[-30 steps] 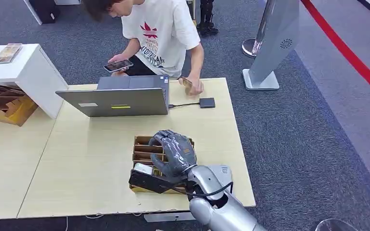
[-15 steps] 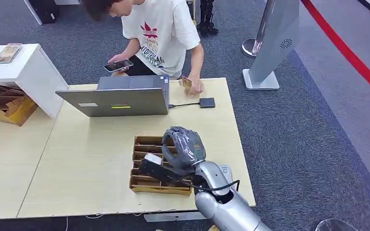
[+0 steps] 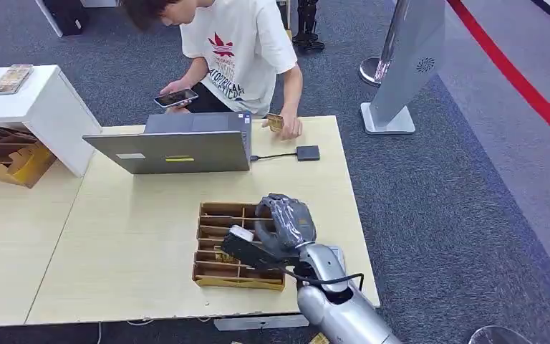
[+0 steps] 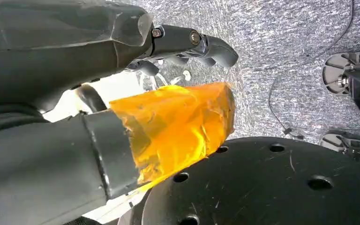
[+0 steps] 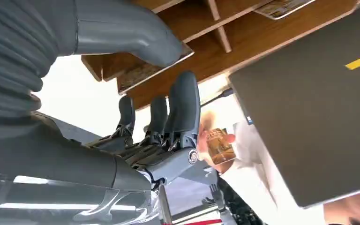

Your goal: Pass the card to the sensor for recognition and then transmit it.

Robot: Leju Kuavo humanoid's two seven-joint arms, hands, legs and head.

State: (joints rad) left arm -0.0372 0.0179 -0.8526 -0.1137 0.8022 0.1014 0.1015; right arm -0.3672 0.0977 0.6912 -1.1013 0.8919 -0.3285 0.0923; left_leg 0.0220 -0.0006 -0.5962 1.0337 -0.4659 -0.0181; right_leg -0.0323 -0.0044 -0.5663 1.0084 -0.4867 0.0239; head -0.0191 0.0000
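Pale wooden table [image 3: 136,236] bears a divided cardboard tray [image 3: 218,269], above which the right hand [image 3: 283,229] hovers empty; the left hand [image 4: 122,70] hangs empty, fingers apart.

Even, bright indoor light; blown-out white glare in wrist views.

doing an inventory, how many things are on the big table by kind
laptops: 1, laptop
card readers: 1, small black sensor box on a cable
wooden divided trays: 1, tray under the right hand
white devices: 1, flat device beside the tray
total: 4
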